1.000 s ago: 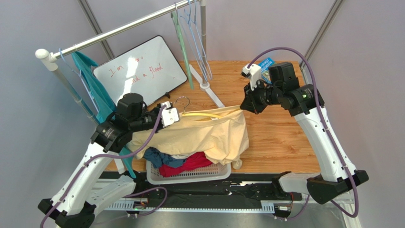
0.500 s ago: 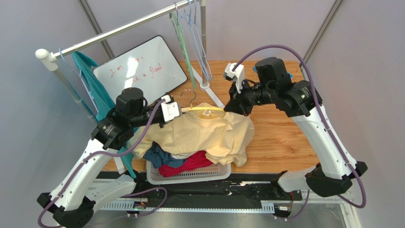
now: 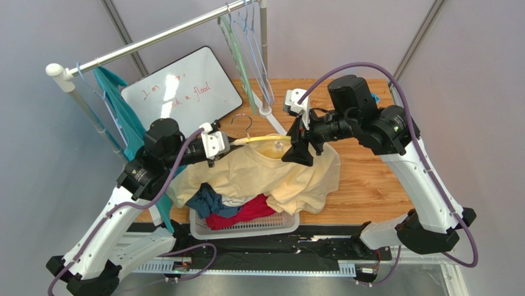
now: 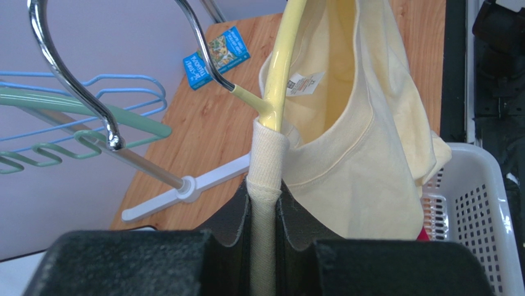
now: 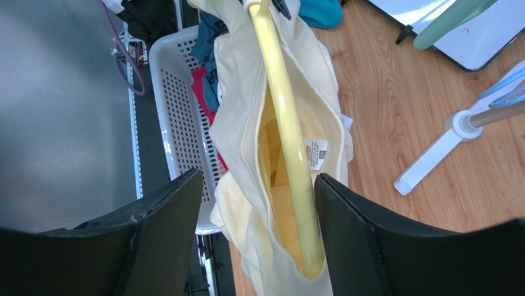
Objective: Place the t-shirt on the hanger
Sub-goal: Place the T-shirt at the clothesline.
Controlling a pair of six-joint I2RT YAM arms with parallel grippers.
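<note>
We see the table (image 3: 370, 179) stretching behind and to the right of the basket (image 3: 246, 229), which sits at its near edge. Far behind the basket runs the rail (image 3: 166, 34). A teal garment (image 3: 120, 117) hangs towards the rail's left end, and a green hanger (image 3: 237, 68) and blue hangers (image 3: 259, 61) hang near its right end. A whiteboard (image 3: 182, 92) lies behind the basket, to its left.

The shirt (image 3: 271, 176) hangs above and just behind the basket, and its lower cloth drapes over the basket's back rim. In the basket lie a red garment (image 3: 249, 211) and a dark blue garment (image 3: 206, 202), both partly under the shirt.

The hanger (image 3: 259, 140) is up behind the basket, threaded through the shirt's neck. Its hook (image 4: 200, 52) stands clear of the cloth.

Above the basket's left side, the left gripper (image 4: 264, 203) has its jaws pressed together on shirt cloth pulled over the hanger's end. Above the right side, the right gripper (image 5: 257, 179) has its jaws wide apart, straddling shirt and hanger. We cannot tell whether one finger brushes the hanger.

From the top we get the basket's contents and the rail. The right wrist view looks down into the neck opening, where the hanger's arm runs inside. The left wrist view gives the clamp itself, the white label (image 4: 305, 83) inside the neck, and a blue card (image 4: 215, 54) on the table far behind the basket.
</note>
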